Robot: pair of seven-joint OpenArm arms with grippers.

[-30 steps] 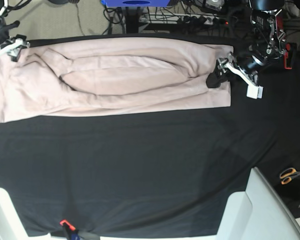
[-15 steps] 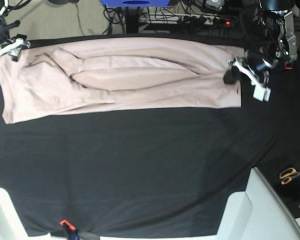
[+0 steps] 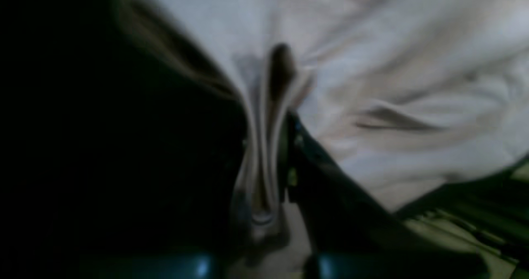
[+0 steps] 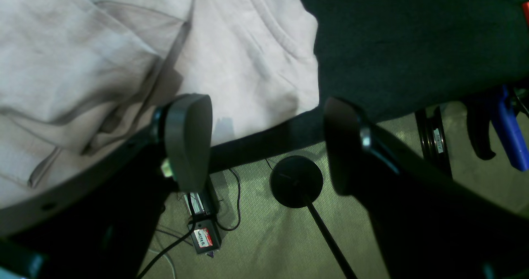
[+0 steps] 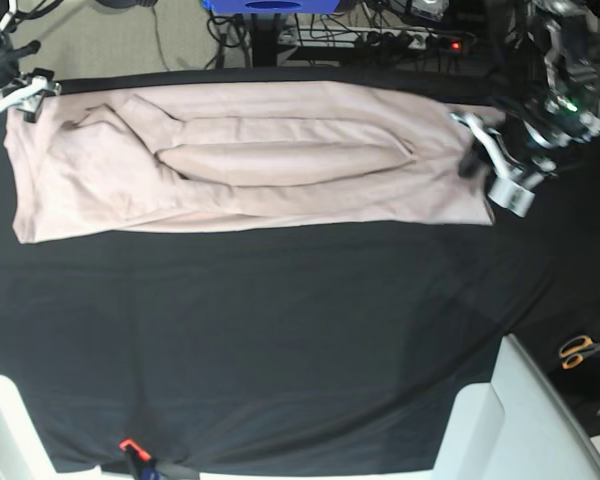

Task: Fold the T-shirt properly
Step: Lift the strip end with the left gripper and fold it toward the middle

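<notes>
The T-shirt (image 5: 250, 160) is laid out lengthwise as a long folded band across the far part of the tabletop (image 5: 280, 340), which is covered in black cloth. At one end, a bunched fold of its fabric is pinched between the pressed-together jaws of the left gripper (image 3: 268, 163). At the opposite end, the right gripper (image 4: 266, 142) is seen with jaws spread, nothing held, above the shirt's corner at the tabletop edge. Orange-handled scissors (image 5: 580, 351) lie well apart.
</notes>
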